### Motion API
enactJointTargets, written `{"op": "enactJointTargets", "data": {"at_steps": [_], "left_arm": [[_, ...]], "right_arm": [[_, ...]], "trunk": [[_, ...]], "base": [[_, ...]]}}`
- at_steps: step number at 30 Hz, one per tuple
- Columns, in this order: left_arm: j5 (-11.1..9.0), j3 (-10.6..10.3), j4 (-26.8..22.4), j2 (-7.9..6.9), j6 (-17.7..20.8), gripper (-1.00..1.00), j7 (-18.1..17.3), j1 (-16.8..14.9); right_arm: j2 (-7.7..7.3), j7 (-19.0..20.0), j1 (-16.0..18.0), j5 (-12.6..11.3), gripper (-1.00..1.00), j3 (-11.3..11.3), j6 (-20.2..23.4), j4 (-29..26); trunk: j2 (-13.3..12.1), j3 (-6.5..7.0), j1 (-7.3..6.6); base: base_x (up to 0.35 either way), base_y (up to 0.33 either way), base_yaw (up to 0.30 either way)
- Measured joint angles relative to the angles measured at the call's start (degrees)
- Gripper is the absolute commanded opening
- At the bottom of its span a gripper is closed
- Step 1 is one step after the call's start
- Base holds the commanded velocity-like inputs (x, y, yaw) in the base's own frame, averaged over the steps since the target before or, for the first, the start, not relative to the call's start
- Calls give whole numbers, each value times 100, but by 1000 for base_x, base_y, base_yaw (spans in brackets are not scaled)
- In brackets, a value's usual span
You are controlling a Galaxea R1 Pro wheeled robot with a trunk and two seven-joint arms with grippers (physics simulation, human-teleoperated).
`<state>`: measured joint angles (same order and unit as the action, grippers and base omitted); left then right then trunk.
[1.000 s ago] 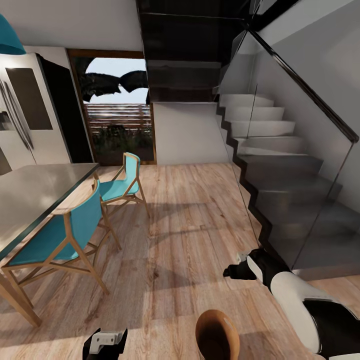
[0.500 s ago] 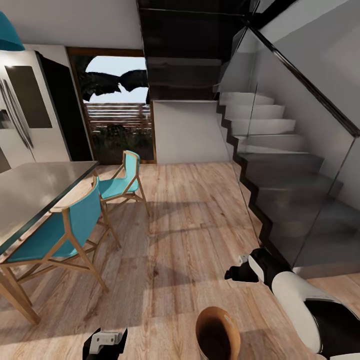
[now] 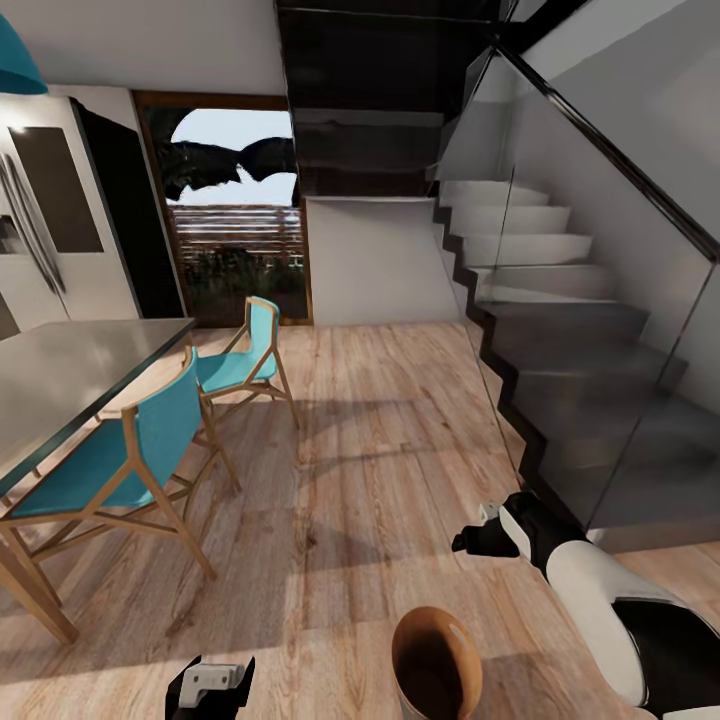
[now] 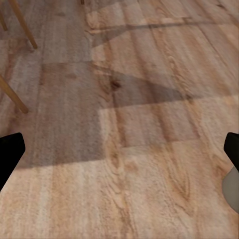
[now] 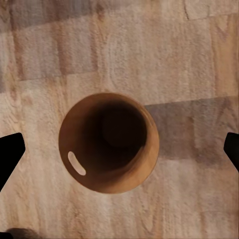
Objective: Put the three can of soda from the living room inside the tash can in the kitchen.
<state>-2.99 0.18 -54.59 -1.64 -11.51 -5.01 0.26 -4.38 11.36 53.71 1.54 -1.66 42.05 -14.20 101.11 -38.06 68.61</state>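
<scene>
The trash can, grey outside and copper-brown inside, stands on the wood floor at the near edge of the head view. From above, the trash can shows a dark bottom with nothing in it. My right gripper hangs open over its mouth, with one fingertip on each side. In the head view the right gripper sits just beyond the bin, to its right. My left gripper is low to the left of the bin, and the left gripper is open over bare floor. The soda cans are out of view.
A grey table with two teal chairs stands to the left, and a steel fridge behind it. A dark staircase with a glass railing rises on the right. Wood floor runs ahead to a glazed door.
The whole head view has shifted slightly, so the camera has moved. The bin and the right arm sit a little higher and further right in the picture. Neither gripper has opened or shut.
</scene>
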Motion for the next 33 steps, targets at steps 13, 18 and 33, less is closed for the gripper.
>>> {"op": "enactJointTargets", "data": {"at_steps": [13,18,33], "left_arm": [[0,0,-2,1,0,100,0,0],[0,0,-5,2,0,100,0,0],[0,0,-8,2,0,100,0,0]], "right_arm": [[-6,-15,-1,32,100,12,2,-62],[-9,-25,-1,31,100,9,4,-64],[-40,-17,1,33,100,8,19,-65]], "trunk": [[521,-233,286],[722,-323,395],[1323,-664,725]], "base": [[0,0,0],[0,0,0],[0,0,0]]}}
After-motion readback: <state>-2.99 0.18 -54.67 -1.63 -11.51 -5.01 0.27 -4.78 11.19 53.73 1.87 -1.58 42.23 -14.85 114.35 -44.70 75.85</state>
